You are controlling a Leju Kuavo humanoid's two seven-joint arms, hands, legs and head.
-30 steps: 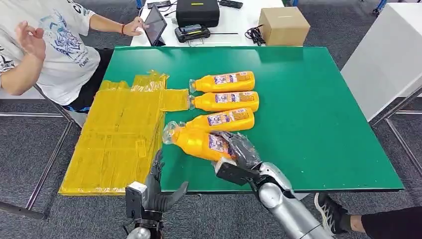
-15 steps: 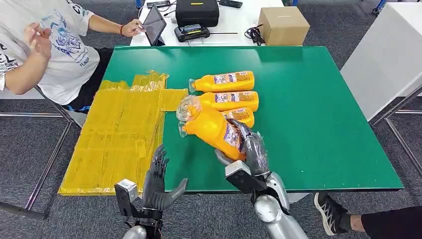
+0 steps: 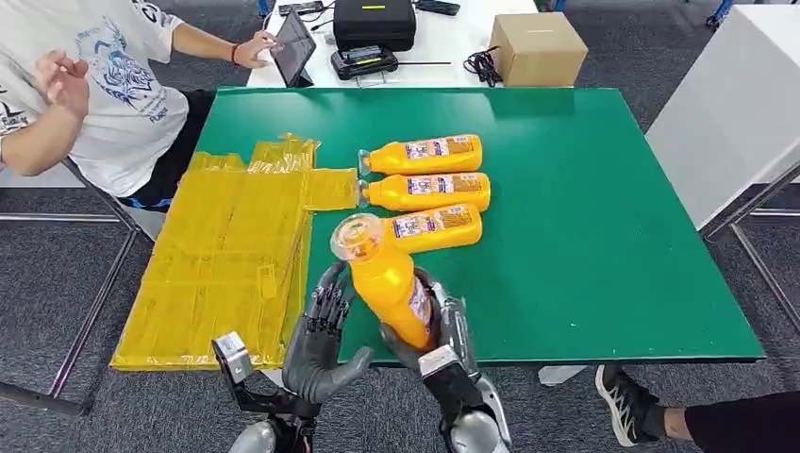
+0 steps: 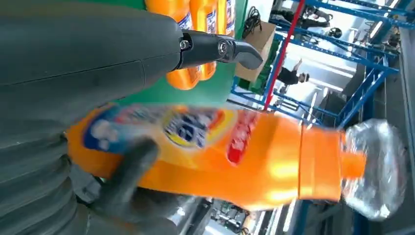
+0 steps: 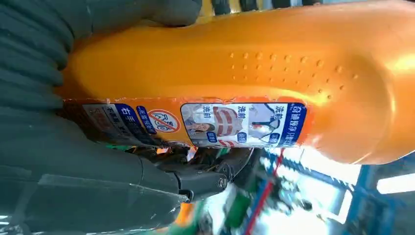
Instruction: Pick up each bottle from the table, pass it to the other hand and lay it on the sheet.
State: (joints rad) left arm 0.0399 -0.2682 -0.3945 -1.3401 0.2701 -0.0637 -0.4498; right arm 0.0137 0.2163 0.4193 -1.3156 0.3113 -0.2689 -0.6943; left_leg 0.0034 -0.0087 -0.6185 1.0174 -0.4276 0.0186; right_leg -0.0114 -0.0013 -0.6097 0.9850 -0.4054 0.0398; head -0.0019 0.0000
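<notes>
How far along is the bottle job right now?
Done: nothing lies on the yellow sheet yet. In hand: the right hand holds the first bottle upright, the left hand open beside it. Left: the handover, laying it down, then three bottles on the table.

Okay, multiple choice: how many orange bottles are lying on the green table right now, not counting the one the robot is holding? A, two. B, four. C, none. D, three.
D: three orange bottles lie side by side on the green table, while a fourth bottle is held up off it by the right hand.
</notes>
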